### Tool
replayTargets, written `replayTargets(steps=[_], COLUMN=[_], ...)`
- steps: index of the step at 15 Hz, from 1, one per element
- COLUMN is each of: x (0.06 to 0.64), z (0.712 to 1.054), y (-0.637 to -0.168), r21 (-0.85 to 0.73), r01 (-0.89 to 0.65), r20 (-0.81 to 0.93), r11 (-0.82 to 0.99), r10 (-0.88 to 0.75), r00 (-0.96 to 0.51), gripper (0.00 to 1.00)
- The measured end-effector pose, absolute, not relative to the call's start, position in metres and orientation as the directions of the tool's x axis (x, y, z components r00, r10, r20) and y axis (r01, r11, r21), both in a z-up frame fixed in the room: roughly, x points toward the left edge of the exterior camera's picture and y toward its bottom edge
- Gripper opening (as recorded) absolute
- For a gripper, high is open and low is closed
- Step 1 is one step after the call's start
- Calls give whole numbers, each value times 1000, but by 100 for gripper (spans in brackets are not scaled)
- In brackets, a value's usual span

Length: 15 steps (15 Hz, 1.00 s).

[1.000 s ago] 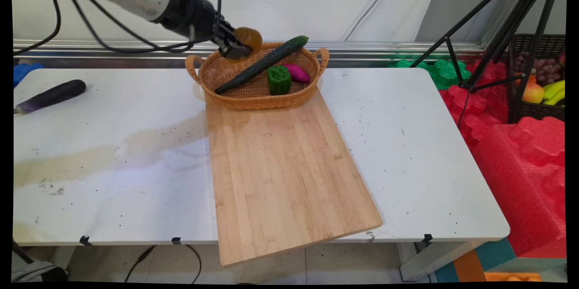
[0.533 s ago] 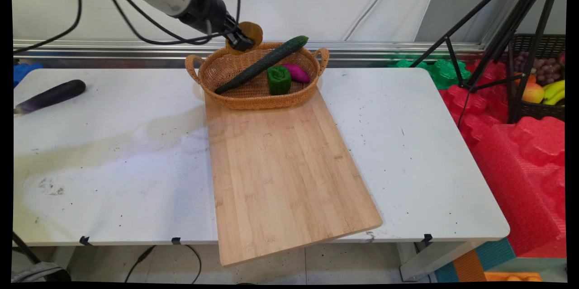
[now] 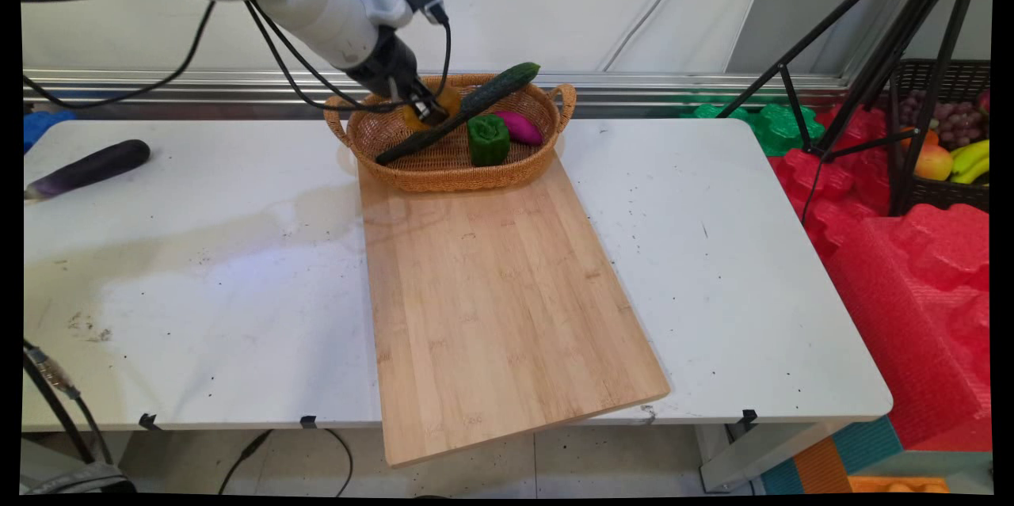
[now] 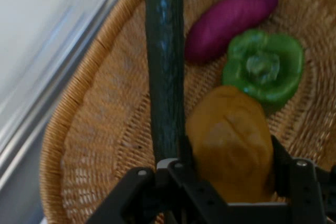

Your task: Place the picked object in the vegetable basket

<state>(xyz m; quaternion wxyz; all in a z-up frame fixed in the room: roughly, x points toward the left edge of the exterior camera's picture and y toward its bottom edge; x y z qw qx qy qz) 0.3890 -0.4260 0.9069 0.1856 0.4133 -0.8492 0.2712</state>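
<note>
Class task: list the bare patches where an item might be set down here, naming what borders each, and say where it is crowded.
Free: the cutting board in front of the wicker basket; the table right of the board; the table between eggplant and board. Crowded: the basket, with cucumber, green pepper, purple sweet potato, and the gripper holding a yellow-brown potato.

Bright even light; hand view slightly blurred.

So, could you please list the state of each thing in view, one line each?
End effector: shut on the potato, down inside the basket.
Potato: gripped, beside the cucumber.
Cucumber: slanted across the basket, tip over the rim.
Green pepper: in the basket.
Sweet potato: in the basket.
Basket: on the cutting board's far end.
Eggplant: lying on the table.
</note>
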Motion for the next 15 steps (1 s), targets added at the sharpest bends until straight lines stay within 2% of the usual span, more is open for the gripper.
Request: replayTargets(steps=[3,11,12,15], x=[392,397,397,396], z=[886,856,854,853], y=[-436,-451,-452,-455], r21=[-298,-288,-289,-296], r01=[-801,-796,-794,-788], r20=[503,452,450,458], r11=[519,533,535,540], r10=[-627,-656,-656,-644], r00=[-594,-604,-606,-613], gripper=[0,0,100,100])
